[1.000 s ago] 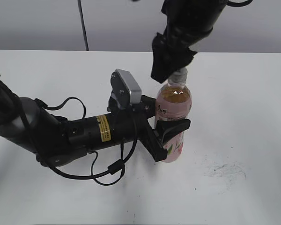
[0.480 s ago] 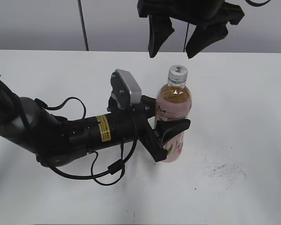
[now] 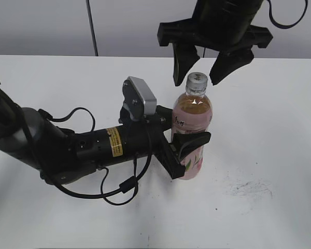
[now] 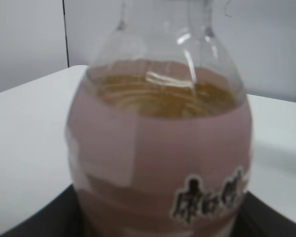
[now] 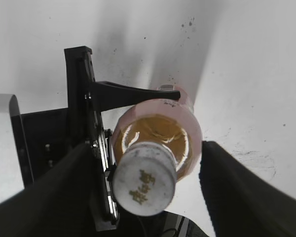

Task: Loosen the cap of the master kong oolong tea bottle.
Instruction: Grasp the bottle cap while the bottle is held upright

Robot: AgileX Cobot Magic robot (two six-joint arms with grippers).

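Note:
The master kong oolong tea bottle (image 3: 193,116) stands upright on the white table, amber tea inside and a pink label around it. My left gripper (image 3: 191,145) is shut on its lower body from the left. In the left wrist view the bottle (image 4: 158,143) fills the frame between the dark jaws. The cap (image 3: 196,79) is grey and ribbed. My right gripper (image 3: 201,72) hangs over it, open, one finger on each side with a gap on both. From the right wrist view the cap (image 5: 144,178) sits between the dark fingers (image 5: 241,195), untouched.
The left arm (image 3: 67,148) lies low across the table's left half, with a cable loop (image 3: 119,193) in front of it. Scuff marks (image 3: 249,189) show on the table to the bottle's right. A dark cord (image 3: 92,28) hangs down the back wall.
The right gripper stood edge-on at the cap, rose and turned, then came back down so its fingers flank the cap, closing in slightly. The left gripper and bottle have not moved.

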